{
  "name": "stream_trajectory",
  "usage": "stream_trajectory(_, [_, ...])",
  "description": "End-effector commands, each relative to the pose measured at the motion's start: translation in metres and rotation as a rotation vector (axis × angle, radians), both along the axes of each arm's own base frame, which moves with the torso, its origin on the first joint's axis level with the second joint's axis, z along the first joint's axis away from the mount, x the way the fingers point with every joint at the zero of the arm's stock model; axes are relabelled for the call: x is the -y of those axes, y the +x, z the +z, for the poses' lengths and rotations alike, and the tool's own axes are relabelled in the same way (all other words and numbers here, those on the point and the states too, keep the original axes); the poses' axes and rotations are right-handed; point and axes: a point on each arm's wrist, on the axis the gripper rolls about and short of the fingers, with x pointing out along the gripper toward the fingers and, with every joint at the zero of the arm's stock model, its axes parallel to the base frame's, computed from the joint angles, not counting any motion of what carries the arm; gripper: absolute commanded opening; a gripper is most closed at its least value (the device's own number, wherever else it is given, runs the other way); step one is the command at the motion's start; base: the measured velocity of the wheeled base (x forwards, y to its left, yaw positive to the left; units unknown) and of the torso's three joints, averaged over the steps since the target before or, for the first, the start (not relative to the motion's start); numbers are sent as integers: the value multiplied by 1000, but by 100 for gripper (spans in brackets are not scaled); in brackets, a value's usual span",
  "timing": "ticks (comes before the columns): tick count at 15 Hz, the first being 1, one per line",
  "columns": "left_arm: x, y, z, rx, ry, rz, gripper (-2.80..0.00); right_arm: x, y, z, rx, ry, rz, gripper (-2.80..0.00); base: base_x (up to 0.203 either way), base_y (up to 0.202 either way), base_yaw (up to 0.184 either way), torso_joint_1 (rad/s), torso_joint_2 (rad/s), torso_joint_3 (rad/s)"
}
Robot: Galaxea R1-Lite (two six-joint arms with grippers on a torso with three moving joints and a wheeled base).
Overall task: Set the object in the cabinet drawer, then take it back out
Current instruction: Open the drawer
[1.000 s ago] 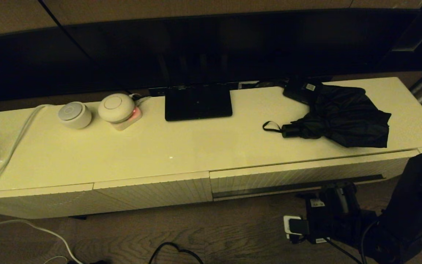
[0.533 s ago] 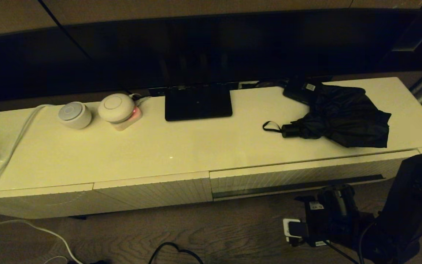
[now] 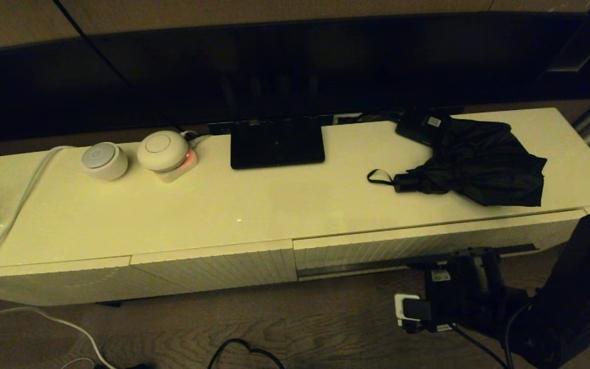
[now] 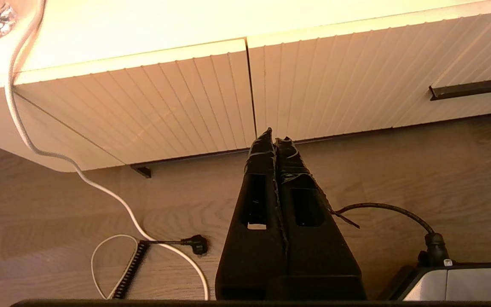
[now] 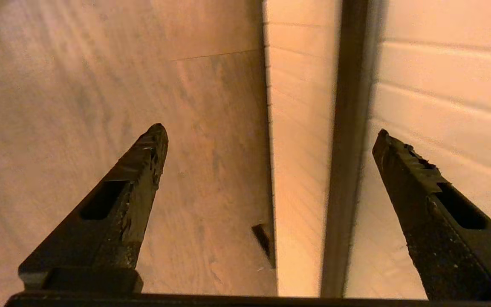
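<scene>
Black folding umbrella (image 3: 471, 166) lies untouched on the cabinet top (image 3: 254, 205) above the closed drawer (image 3: 428, 246); right gripper (image 5: 271, 140), wide open and empty, faces its handle strip (image 5: 341, 149), so nothing is done yet.

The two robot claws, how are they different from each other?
The left gripper has its black fingers pressed flat together, shut on nothing; the right gripper has its black fingers spread wide open. The left gripper hangs low before the plain ribbed cream panels, idle; the right gripper is up at the cream ribbed cabinet drawer, its fingers either side of the long dark handle strip. Both are black, pointed and empty.
</scene>
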Motion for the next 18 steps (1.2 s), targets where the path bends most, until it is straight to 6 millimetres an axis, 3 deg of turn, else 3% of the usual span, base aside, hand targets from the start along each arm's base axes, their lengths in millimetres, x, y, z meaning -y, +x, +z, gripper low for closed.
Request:
stream_trajectory(1, [0, 0, -1, -3, -1, 0, -280, -2, 6, -1, 20, 1, 5, 0, 0, 0, 0, 0, 0, 0])
stream_trajectory(7, [0, 0, -1, -3, -1, 0, -280, -4, 25, -8, 42, 5, -8, 0, 0, 0, 0, 0, 0, 0])
stream_trajectory(18, [0, 0, -1, -3, 1, 0, -280, 5, 31, -25, 0, -9, -39, 0, 0, 0, 0, 0, 0, 0])
